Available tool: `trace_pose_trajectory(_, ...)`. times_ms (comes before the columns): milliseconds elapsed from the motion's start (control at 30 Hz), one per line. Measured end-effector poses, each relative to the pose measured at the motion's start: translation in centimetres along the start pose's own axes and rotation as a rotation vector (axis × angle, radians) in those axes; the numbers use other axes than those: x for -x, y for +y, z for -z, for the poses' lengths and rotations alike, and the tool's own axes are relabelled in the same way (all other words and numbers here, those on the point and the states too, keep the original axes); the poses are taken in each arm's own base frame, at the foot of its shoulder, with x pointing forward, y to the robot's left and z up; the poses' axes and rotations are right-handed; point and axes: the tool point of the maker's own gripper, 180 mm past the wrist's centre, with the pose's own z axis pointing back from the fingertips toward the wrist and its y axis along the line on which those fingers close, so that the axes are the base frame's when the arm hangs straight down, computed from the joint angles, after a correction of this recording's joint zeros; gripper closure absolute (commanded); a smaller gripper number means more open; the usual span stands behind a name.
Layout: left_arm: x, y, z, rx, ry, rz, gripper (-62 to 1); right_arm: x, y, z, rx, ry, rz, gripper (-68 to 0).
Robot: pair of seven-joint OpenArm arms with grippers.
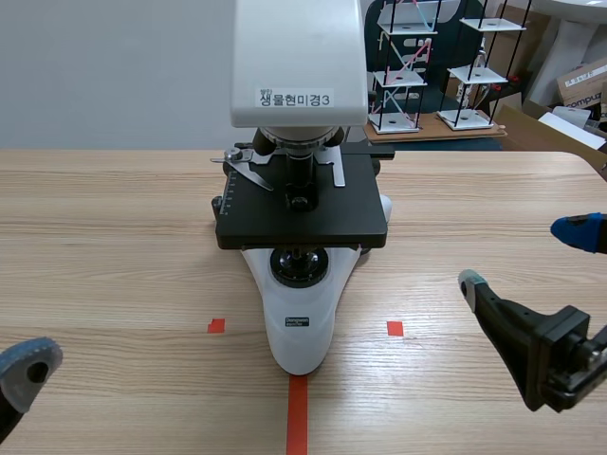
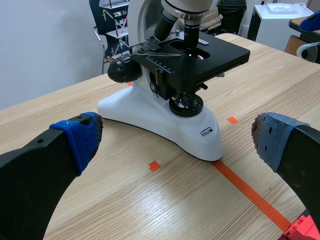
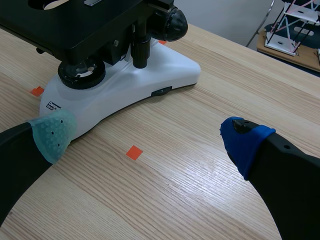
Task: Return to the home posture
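Note:
A white microscope [image 1: 302,327] with a black stage stands at the middle of the wooden table [image 1: 114,237], its base pointing toward me. My left gripper [image 2: 176,138] is open and holds nothing; the microscope [image 2: 165,117] lies ahead of it, and in the scene view only one grey-blue pad [image 1: 28,362] shows at the near left corner. At the table's right side my right gripper [image 1: 523,256] hovers open and holds nothing. In the right wrist view that gripper [image 3: 148,139] has the microscope base [image 3: 150,80] ahead and to one side.
White shelf models [image 1: 408,66] and cardboard boxes [image 1: 583,81] stand beyond the table's far right edge. A small red object [image 2: 301,230] lies under the left gripper's finger. The table's right edge [image 1: 593,161] is close to the right arm.

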Motion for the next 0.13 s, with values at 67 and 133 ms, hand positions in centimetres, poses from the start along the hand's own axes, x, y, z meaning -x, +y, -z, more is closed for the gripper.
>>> trace_pose_trajectory(67,0.00,0.00,0.00,0.000,0.000,0.000,-62.3,0.00,0.00,0.00,0.000,0.000,0.000,-63.4)
trace_pose_trajectory(133,0.00,0.00,0.00,0.000,0.000,0.000,-62.3,0.00,0.00,0.00,0.000,0.000,0.000,-63.4)
